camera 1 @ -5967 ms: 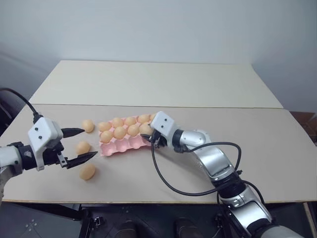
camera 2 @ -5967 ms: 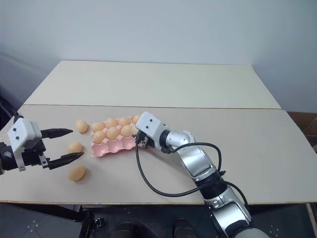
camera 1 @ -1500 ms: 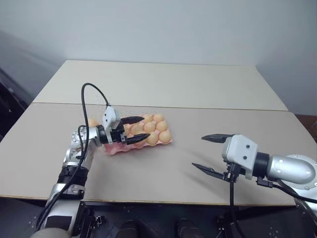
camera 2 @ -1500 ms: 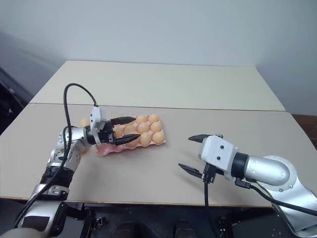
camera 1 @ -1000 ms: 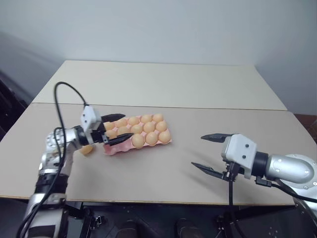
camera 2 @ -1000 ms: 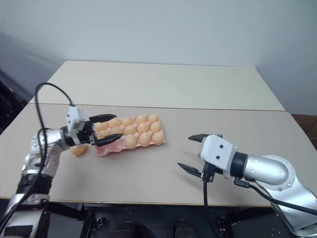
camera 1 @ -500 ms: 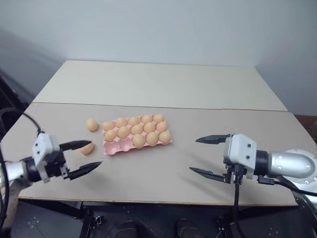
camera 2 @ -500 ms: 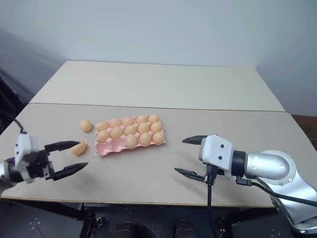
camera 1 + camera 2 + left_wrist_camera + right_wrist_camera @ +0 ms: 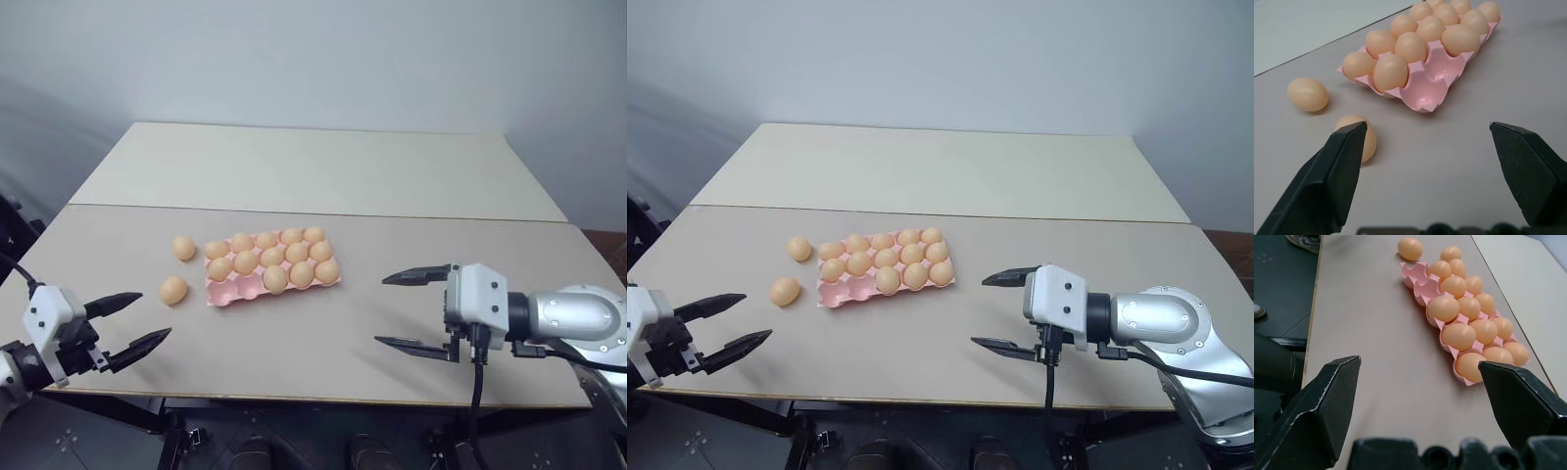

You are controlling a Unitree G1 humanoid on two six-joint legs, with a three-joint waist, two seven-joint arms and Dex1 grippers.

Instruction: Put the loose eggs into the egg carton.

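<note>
The pink egg carton (image 9: 238,290) lies left of the table's middle. Its back and middle rows are full, and the front row holds three eggs with two bare cups at its left end. Two loose eggs rest on the table left of it, one (image 9: 183,247) by the back corner and one (image 9: 173,289) by the front corner. My left gripper (image 9: 154,314) hovers open and empty near the front left edge, a short way in front of the nearer egg (image 9: 1359,142). Off to the carton's right, my right gripper (image 9: 380,311) is open and empty, pointing left toward it (image 9: 1420,284).
The carton's table (image 9: 323,343) has its front edge just under both grippers. A second table (image 9: 313,166) butts against it at the back, with a seam between them. Bare tabletop stretches between the carton and the right gripper.
My left gripper has drawn back from the carton's left end to the front left edge, open and empty. The right gripper has moved away from the carton to the right. One loose egg fewer than six seconds ago.
</note>
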